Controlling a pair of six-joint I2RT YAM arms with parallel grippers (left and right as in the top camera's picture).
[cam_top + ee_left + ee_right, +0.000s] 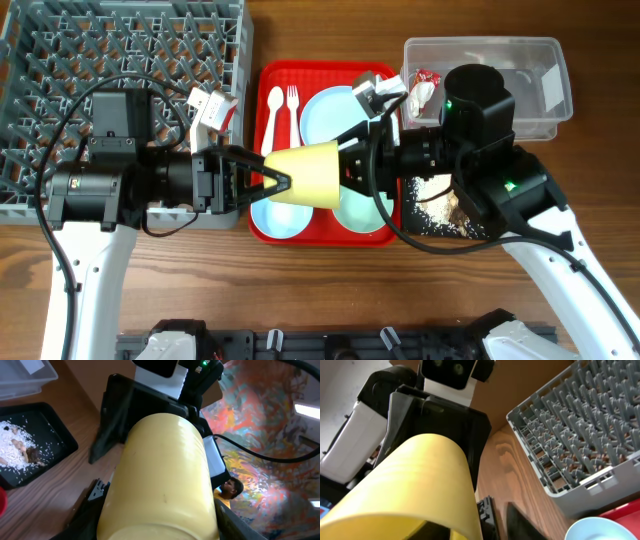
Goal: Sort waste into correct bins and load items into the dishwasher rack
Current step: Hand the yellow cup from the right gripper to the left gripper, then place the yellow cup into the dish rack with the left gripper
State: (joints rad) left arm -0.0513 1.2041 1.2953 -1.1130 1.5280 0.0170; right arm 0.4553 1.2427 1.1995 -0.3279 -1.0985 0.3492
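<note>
A yellow cup point(305, 172) hangs on its side above the red serving tray point(262, 100), held between both arms. My left gripper point(278, 180) has a finger on each side of the cup's narrow base point(160, 480) and touches it. My right gripper point(345, 168) grips the wide rim, with the cup point(415, 480) filling the left of its wrist view. On the tray lie a white spoon point(272, 110), a white fork point(292, 100), a blue-green plate point(325, 110) and two more blue-green dishes point(275, 220) point(365, 210), partly hidden under the cup.
The grey dishwasher rack point(60, 60) fills the far left and shows in the right wrist view point(580, 435). The clear tub point(540, 55) at the far right holds a red-and-white wrapper point(420, 85). The black tray point(440, 215) with white crumbs and brown bits point(20, 450) lies under my right arm.
</note>
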